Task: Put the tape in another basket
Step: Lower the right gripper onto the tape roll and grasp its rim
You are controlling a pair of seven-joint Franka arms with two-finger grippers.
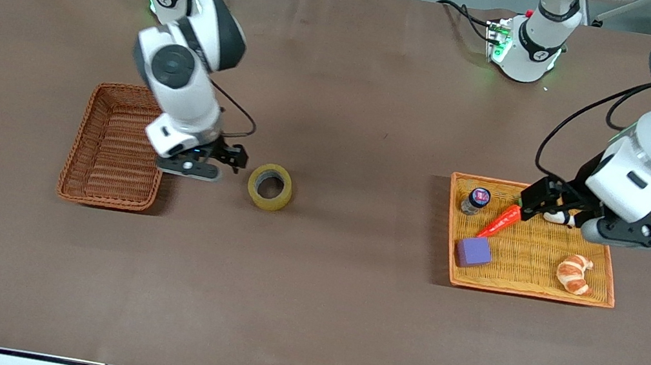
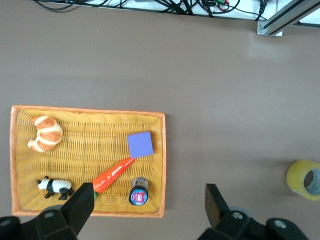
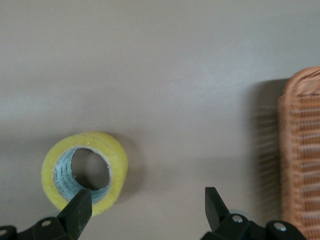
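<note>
Basket first: the narrow dark reddish-brown wicker basket (image 1: pixel 114 147) sits empty at the right arm's end. Beside it we see the right gripper (image 1: pixel 218 160) low, jaws apart, between basket and the translucent yellowish tape roll (image 1: pixel 270 186) lying flat on the brown table (image 1: pixel 307 297). We should centre over the ring before closing. Left gripper (image 1: pixel 547 203) moves, jaws apart, over the flat light orange wicker tray (image 1: pixel 527 291).

Tape (image 1: pixel 270 186) lies on the table (image 1: pixel 305 310) beside the basket (image 1: pixel 115 146), apart from it, toward the left arm's end. Tray (image 1: pixel 524 289) at that end holds croissant (image 1: pixel 573 273), block (image 1: pixel 474 252), carrot (image 1: pixel 499 222), bottle (image 1: pixel 475 200).
</note>
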